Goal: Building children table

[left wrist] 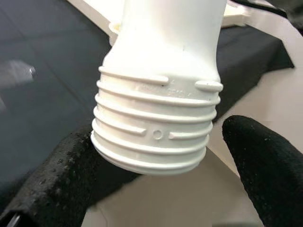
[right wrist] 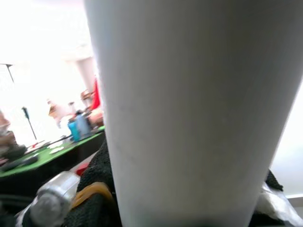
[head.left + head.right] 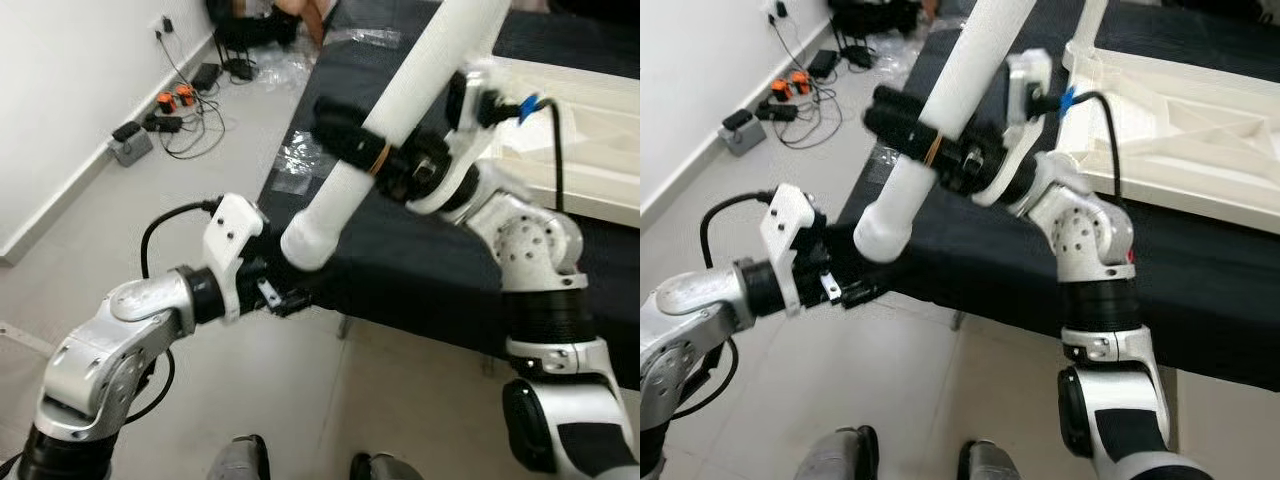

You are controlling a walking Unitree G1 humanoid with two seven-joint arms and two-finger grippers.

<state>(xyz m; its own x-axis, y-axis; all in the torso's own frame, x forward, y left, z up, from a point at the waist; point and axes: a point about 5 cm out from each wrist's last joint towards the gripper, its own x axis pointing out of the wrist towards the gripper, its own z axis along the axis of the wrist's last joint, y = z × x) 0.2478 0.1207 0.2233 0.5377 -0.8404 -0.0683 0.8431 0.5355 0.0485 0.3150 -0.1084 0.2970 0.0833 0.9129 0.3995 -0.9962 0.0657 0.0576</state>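
A long white table leg (image 3: 400,110) slants over the edge of a black-covered platform (image 3: 420,260). My right gripper (image 3: 345,135) is shut on the leg around its middle, and the leg's smooth shaft (image 2: 189,113) passes between its black fingers. The threaded lower end (image 1: 156,127) of the leg hangs past the platform's edge. My left gripper (image 3: 290,292) is open just below that end, one finger (image 1: 52,179) on each side and a gap to the threads. The white tabletop (image 3: 1180,110) lies upside down on the platform at the far right.
Cables, a power strip and chargers (image 3: 170,110) lie on the floor by the white wall at the left. Crumpled clear plastic (image 3: 300,155) lies beside the platform's edge. My feet (image 3: 240,460) stand on grey tiles close to the platform.
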